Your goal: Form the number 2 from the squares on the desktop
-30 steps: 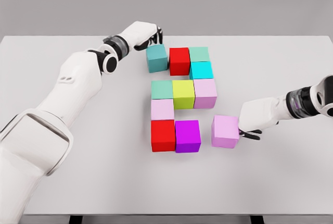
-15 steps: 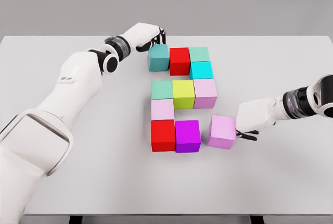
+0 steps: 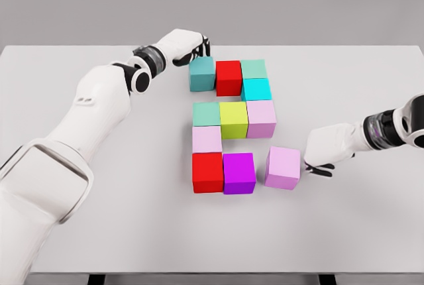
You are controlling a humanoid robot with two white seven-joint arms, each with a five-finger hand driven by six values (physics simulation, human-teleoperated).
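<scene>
White desktop (image 3: pixel 344 225), coloured cubes laid out as a nearly complete 2.

Top row: teal cube (image 3: pixel 201 74) at the 9 o'clock end, touching the red cube (image 3: pixel 228 77), then a pale green cube (image 3: pixel 254 68). Cyan cube (image 3: pixel 256 89) forms the right-hand drop. Middle row runs mint, yellow-green cube (image 3: pixel 234 119), pink. One pale pink cube makes the left-hand drop to the bottom row.

Bottom row: red, purple cube (image 3: pixel 239 172), then the lilac cube (image 3: pixel 283 167) at 3 o'clock of it, slightly rotated, narrow gap showing. That gap looks like the one unfinished seat.

Left hand (image 3: pixel 187 44) sits at 11 o'clock of the teal cube, fingers curled and draped on its far corner, clamping nothing; likely placed there to nudge it flush.

Right hand (image 3: pixel 324 150) rests at 3 o'clock of the lilac cube, fingers loosely bent, against or just off its side face (cannot tell which), not wrapped round it. Positioned for a sideways push toward 9 o'clock.
</scene>
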